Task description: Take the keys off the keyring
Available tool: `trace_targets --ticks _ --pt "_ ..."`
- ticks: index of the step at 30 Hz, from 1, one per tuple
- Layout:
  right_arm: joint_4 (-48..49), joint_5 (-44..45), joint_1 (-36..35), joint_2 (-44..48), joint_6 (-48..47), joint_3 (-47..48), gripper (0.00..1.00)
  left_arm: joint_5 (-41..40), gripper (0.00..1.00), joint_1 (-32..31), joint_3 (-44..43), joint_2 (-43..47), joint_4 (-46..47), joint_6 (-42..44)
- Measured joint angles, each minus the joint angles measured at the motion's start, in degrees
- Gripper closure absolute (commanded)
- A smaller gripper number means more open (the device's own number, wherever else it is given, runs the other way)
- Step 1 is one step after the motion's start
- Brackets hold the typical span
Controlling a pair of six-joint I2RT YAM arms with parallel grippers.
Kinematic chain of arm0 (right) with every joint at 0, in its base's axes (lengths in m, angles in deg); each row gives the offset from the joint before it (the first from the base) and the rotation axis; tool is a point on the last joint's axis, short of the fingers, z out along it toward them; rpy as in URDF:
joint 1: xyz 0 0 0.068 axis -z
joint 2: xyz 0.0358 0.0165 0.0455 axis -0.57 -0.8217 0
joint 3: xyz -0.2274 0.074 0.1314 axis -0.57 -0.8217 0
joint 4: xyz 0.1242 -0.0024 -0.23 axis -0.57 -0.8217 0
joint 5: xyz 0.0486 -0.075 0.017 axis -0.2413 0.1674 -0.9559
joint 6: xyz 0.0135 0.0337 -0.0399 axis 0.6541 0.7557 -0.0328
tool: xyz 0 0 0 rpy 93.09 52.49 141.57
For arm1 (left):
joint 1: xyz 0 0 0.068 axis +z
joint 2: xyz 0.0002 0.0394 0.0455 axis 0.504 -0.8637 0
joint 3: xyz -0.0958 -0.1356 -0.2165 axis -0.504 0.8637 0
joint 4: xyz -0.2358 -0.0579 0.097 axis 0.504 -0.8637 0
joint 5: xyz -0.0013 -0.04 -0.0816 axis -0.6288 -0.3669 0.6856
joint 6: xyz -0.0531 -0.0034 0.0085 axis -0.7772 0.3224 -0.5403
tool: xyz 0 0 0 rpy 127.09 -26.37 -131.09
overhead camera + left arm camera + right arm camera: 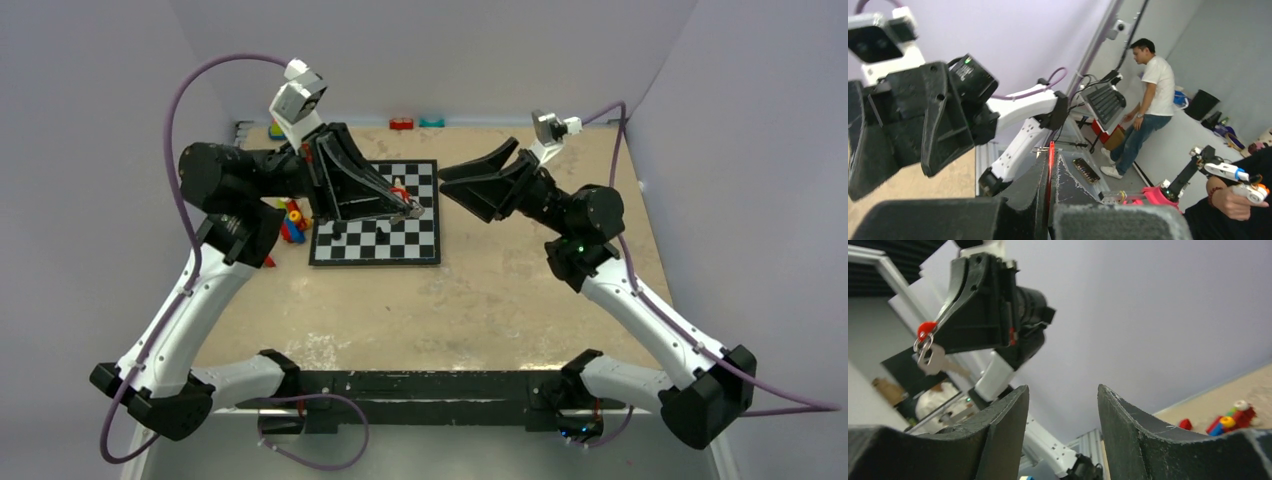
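Left fingers (973, 315) clamp the red-tagged keyring (925, 332), key (932, 359) dangling; right fingers (1143, 430) spread apart.

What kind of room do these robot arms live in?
Probably a robot lab. The walled table holds a chessboard and toy bricks for practice, the left claw pinches a keyring, and beyond it a man stands at a keyboard.

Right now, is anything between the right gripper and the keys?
Nothing visible. The keys hang in open air off the keyring pinched by the left gripper; the open right gripper faces them across a bare gap.
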Motion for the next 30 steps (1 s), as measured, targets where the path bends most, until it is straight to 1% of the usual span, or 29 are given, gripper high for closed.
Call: trace_targets --ticks 4,6,9,11,13,17,20,24,30 --pt "11.8 -7.3 0.0 -2.9 5.7 0.1 0.42 1.3 1.00 0.0 0.0 -1.0 13.0 -8.3" --pt "15.9 -9.2 0.0 -3.7 7.9 0.3 0.42 1.1 1.00 0.0 0.0 -1.7 17.1 -10.7" --pt "18.2 -10.6 0.0 -3.9 8.5 1.7 0.41 -0.5 1.00 0.0 0.8 -2.6 21.5 -13.2" --pt "16.8 -10.5 -0.3 -3.3 6.8 3.3 0.42 -1.9 1.00 0.0 1.5 -2.9 22.9 -14.1" --pt "12.8 -9.6 -1.2 -2.4 3.5 5.9 0.44 -4.0 1.00 0.0 2.4 -3.0 23.4 -14.1" --pt "4.4 -5.8 -4.3 -0.6 -4.2 11.4 0.47 -8.1 1.00 0.0 3.7 -2.8 21.8 -12.5" --pt "1.1 -3.1 -5.9 0.1 -7.9 13.8 0.49 -10.9 1.00 0.0 4.3 -2.4 20.3 -11.0" --pt "-1.1 -0.2 -6.3 -0.3 -10.4 14.3 0.51 -13.6 1.00 0.0 4.7 -1.6 19.3 -9.2" --pt "-3.6 3.0 -7.2 -2.8 -11.4 14.3 0.54 -15.4 1.00 0.0 5.2 -1.0 19.7 -8.9"
